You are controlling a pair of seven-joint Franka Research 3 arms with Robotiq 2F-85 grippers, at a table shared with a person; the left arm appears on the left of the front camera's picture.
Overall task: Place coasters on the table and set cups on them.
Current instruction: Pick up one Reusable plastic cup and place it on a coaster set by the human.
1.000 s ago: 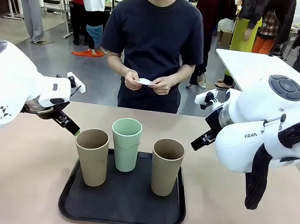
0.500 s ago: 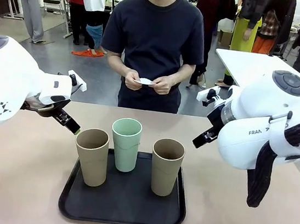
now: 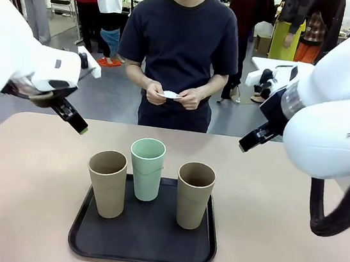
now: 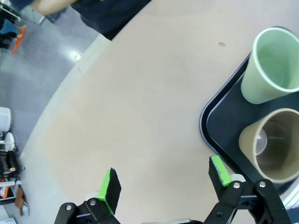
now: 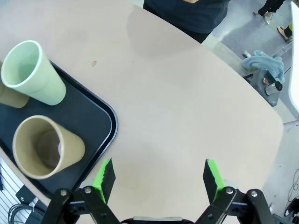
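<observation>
Front view | left gripper, right gripper raised higher, both spread empty | person's hands pinch thin white scalloped coasters | none laid

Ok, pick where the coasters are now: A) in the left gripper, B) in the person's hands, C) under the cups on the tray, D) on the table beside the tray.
B: the person's hands hold the white coasters, off the table.
</observation>
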